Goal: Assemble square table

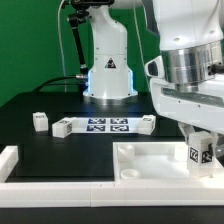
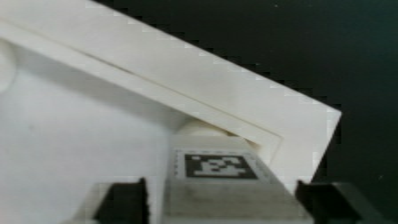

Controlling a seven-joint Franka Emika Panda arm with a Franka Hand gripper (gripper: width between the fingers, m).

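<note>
The white square tabletop [image 1: 150,165] lies at the front of the exterior view, rim up; the wrist view shows its corner [image 2: 107,120]. A white leg with a black-and-white tag [image 1: 200,154] stands upright in its corner on the exterior view's right, and it also shows in the wrist view [image 2: 217,165]. My gripper [image 1: 200,150] hangs over this leg. In the wrist view the gripper [image 2: 222,202] has a finger on each side of the leg. A thin gap shows beside one finger [image 2: 125,200], so the jaws look open.
The marker board [image 1: 105,125] lies mid-table in front of the robot base [image 1: 108,70]. Loose white legs lie on both sides of it, two on the exterior view's left [image 1: 40,122] [image 1: 62,127] and one on its right [image 1: 145,123]. A low white border rail [image 1: 12,160] runs along the front left.
</note>
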